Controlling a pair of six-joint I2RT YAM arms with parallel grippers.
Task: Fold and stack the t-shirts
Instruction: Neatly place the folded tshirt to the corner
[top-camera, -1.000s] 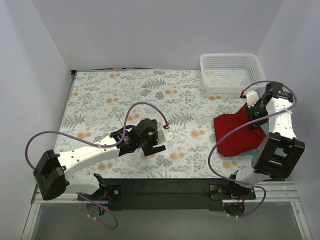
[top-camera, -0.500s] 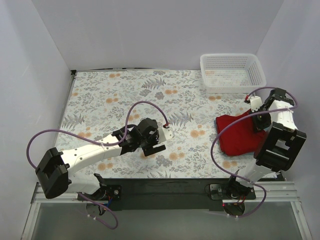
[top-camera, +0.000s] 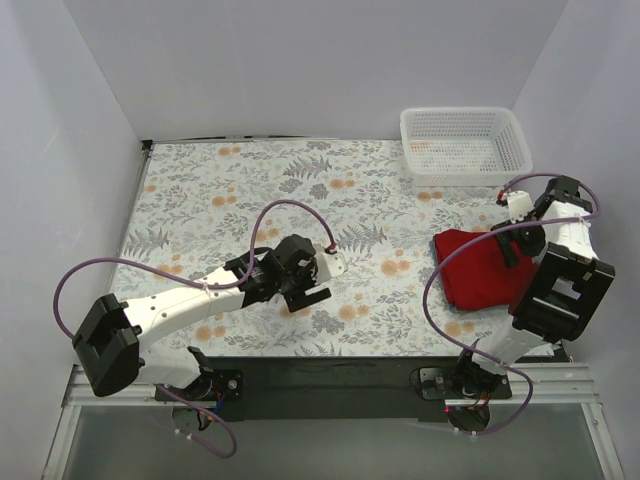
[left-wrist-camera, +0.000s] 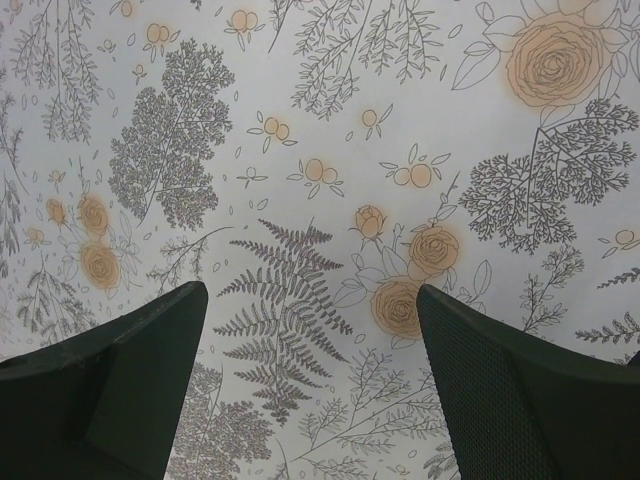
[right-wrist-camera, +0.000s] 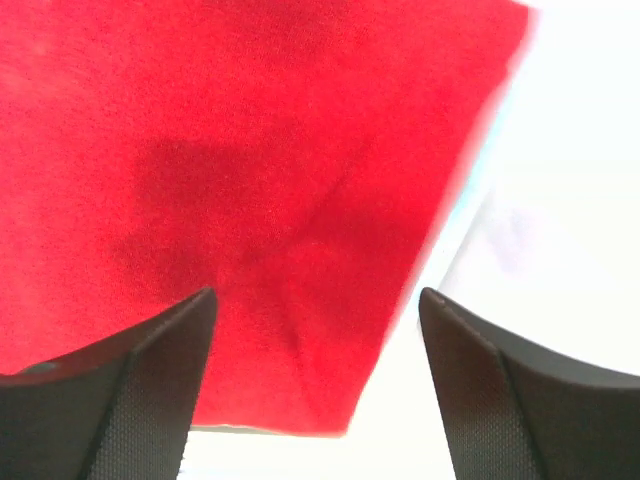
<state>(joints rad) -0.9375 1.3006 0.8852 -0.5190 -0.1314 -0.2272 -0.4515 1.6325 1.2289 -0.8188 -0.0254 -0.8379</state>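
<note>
A bright red t-shirt (top-camera: 478, 270) lies folded on the right side of the table. In the right wrist view the same red t-shirt (right-wrist-camera: 230, 150) fills the left and middle of the frame, with one corner of it low between the fingers. My right gripper (top-camera: 508, 243) hovers over its far right edge. In its own view the right gripper (right-wrist-camera: 315, 300) is open, with nothing between the fingers. My left gripper (top-camera: 305, 296) hangs over the floral cloth at table centre. The left gripper (left-wrist-camera: 310, 290) is open and empty.
A white lattice basket (top-camera: 455, 172) stands at the back right corner, just beyond the red shirt. The floral tablecloth (top-camera: 210, 200) covers the table. Grey walls close in on the left, back and right, and the right arm is near the right wall.
My right gripper has opened and let go of the red t-shirt, which now lies flatter. The right arm has drawn back to the right. The left arm has barely moved.
</note>
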